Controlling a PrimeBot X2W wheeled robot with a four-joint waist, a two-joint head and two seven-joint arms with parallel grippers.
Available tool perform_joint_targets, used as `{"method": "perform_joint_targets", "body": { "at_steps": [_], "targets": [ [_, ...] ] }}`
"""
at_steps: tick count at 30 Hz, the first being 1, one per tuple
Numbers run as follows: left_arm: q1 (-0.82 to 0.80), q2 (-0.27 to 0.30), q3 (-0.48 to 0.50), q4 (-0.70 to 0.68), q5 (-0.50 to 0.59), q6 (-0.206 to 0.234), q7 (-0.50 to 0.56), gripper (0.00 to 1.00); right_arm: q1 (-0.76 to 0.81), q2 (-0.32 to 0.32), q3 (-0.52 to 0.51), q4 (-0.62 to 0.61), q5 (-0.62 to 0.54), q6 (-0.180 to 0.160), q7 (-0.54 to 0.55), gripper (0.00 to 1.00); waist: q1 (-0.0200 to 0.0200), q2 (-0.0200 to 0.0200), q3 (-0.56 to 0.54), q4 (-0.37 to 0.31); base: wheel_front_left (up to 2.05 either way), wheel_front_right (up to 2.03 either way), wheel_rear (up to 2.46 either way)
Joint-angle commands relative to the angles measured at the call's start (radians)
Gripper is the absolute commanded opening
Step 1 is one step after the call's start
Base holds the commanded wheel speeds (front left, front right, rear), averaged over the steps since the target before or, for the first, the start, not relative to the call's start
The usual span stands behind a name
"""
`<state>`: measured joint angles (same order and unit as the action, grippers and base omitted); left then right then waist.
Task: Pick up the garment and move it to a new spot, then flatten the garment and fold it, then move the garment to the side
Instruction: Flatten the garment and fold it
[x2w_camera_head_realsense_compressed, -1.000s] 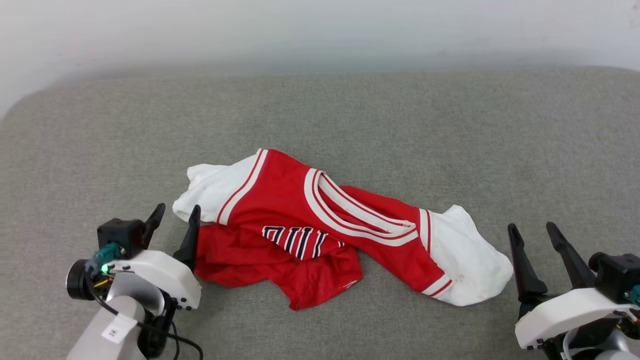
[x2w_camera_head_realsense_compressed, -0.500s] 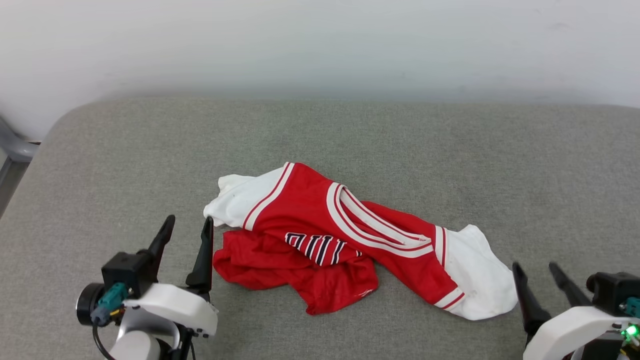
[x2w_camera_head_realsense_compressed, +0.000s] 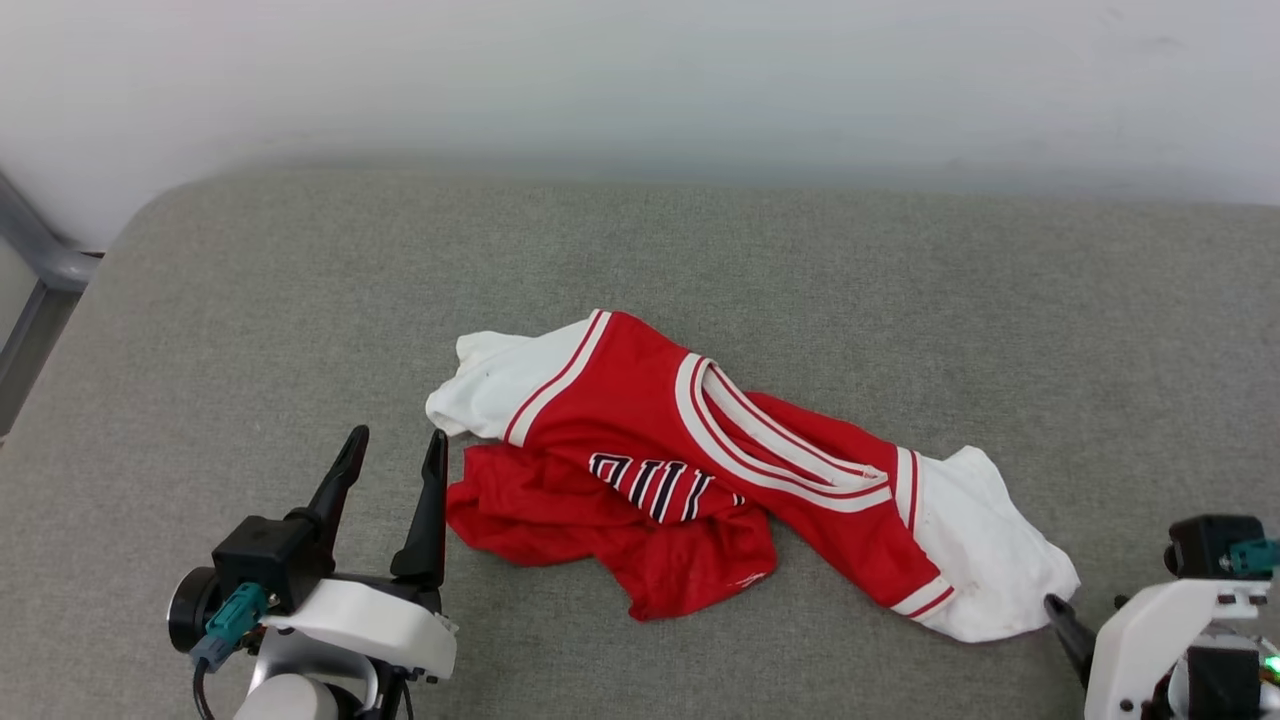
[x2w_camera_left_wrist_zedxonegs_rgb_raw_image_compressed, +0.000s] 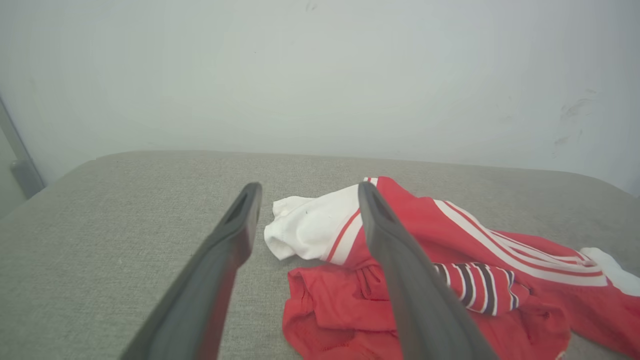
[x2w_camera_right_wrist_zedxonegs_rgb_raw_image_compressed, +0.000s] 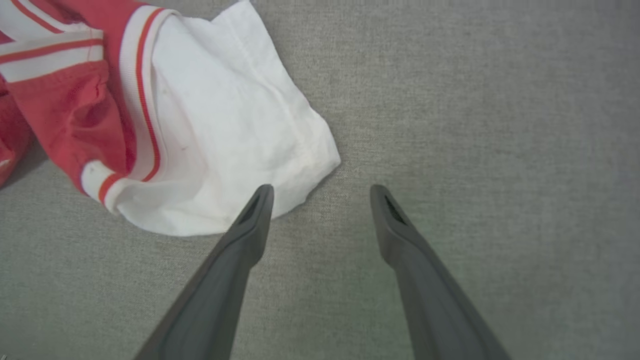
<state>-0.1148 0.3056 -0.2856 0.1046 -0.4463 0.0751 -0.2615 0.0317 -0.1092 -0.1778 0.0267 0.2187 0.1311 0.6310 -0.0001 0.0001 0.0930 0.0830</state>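
Since a second earlier the head camera had swung, carrying the whole scene rightward in its view. Measured against the cloth, the right gripper (x2w_camera_right_wrist_zedxonegs_rgb_raw_image_compressed: 322, 187) had come down toward the right sleeve, and the left gripper (x2w_camera_head_realsense_compressed: 397, 435) had eased off the shirt's left edge.

On the far left a grey metal frame (x2w_camera_head_realsense_compressed: 40, 270) stood beside the grey upholstered cushion (x2w_camera_head_realsense_compressed: 250, 300), with a pale wall (x2w_camera_head_realsense_compressed: 640, 80) behind. The left gripper hovered at the near left with its two dark fingers spread wide and nothing between them. Its right fingertip lay just beside the red hem, not on it.

The garment (x2w_camera_head_realsense_compressed: 620, 420) lay crumpled in the middle of the cushion, running from far left to near right. Its left white sleeve (x2w_camera_head_realsense_compressed: 490, 385) pointed left, and red cloth was bunched under the chest. A patch of dark-and-white striped lettering (x2w_camera_head_realsense_compressed: 660, 485) was folded over near the centre. The striped V-neck collar (x2w_camera_head_realsense_compressed: 770, 440) ran diagonally to the right of it. The right white sleeve (x2w_camera_head_realsense_compressed: 985, 540) spread out at the near right end.

The right gripper hung open and empty at the near right, looking down on that sleeve. One fingertip lined up with the sleeve's near corner, though whether it touched could not be told. The other fingertip stood over bare cushion.
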Motion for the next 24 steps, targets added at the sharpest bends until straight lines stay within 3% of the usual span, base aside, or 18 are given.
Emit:
{"method": "perform_joint_targets", "body": {
  "at_steps": [1,8,14,15,16,18,24],
  "targets": [
    [-0.007,-0.002,-0.001,-0.006,-0.004,0.003,-0.003,1.0,-0.033,-0.018,0.01,0.013,0.013,-0.001,0.016,1.0,0.0001,-0.0001,0.017,0.006,0.0,0.0,0.0],
    [-0.045,-0.01,-0.006,-0.011,-0.009,-0.019,-0.004,1.0,-0.156,-0.074,0.072,0.113,0.036,-0.001,0.082,1.0,0.0001,-0.0001,0.083,0.036,0.0,0.0,0.0],
    [-0.058,-0.024,0.004,0.002,-0.014,-0.036,-0.004,1.0,-0.15,-0.055,0.114,0.219,0.055,0.0,0.192,1.0,0.0001,-0.0001,0.108,0.055,0.0,0.0,0.0],
    [-0.057,-0.024,0.007,0.005,-0.016,-0.039,-0.004,1.0,-0.142,-0.043,0.116,0.234,0.064,0.001,0.22,0.95,0.0001,-0.0001,0.109,0.056,0.0,0.0,0.0],
    [-0.057,-0.025,0.009,0.006,-0.017,-0.039,-0.004,1.0,-0.133,-0.035,0.119,0.243,0.07,0.001,0.241,0.47,0.0001,-0.0001,0.11,0.057,0.0,0.0,0.0],
    [-0.056,-0.026,0.016,0.009,-0.019,-0.042,-0.004,1.0,-0.125,-0.019,0.119,0.241,0.09,0.001,0.264,0.0,0.0001,-0.0001,0.113,0.056,0.0,0.0,0.0],
    [-0.076,-0.001,0.03,0.022,-0.037,-0.058,0.015,1.0,-0.149,-0.034,0.083,0.158,0.085,-0.001,0.219,0.0,0.0001,-0.0001,0.11,0.039,0.0,0.0,0.0]
  ]
}}
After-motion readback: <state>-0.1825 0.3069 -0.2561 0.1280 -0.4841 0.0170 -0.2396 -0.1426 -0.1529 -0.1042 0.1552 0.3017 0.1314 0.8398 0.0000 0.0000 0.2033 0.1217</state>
